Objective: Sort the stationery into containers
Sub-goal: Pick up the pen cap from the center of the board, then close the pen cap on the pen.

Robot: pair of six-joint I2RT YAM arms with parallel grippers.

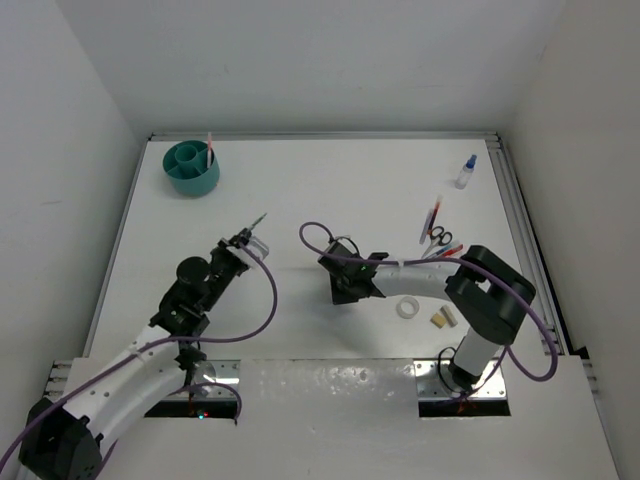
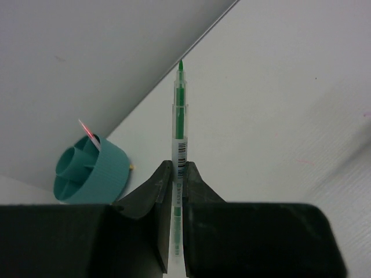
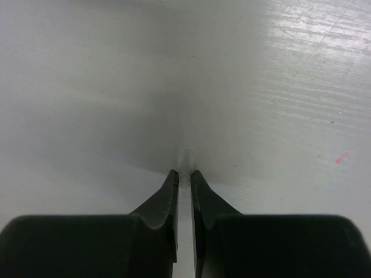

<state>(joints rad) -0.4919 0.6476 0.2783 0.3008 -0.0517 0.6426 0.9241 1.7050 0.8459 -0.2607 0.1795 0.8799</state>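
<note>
My left gripper (image 1: pixel 243 240) (image 2: pixel 180 165) is shut on a clear-barrelled green pen (image 2: pixel 180 116) (image 1: pixel 258 222), whose tip points up-right, away from the arm. The round teal pot (image 1: pixel 192 168) (image 2: pixel 90 174) stands at the far left corner with a red pen (image 1: pixel 210 148) (image 2: pixel 88 132) upright in one compartment. My right gripper (image 1: pixel 348 285) (image 3: pixel 184 172) hangs low over bare table in the middle, its jaws drawn almost together with a small clear thing between them. At the right lie black-handled scissors (image 1: pixel 438 237), a red pen (image 1: pixel 430 218), a white tape ring (image 1: pixel 407 308) and tan blocks (image 1: pixel 443 318).
A small blue-capped clear bottle (image 1: pixel 466 172) stands near the far right corner. White walls close the table on the left, back and right. Purple cables loop above both arms.
</note>
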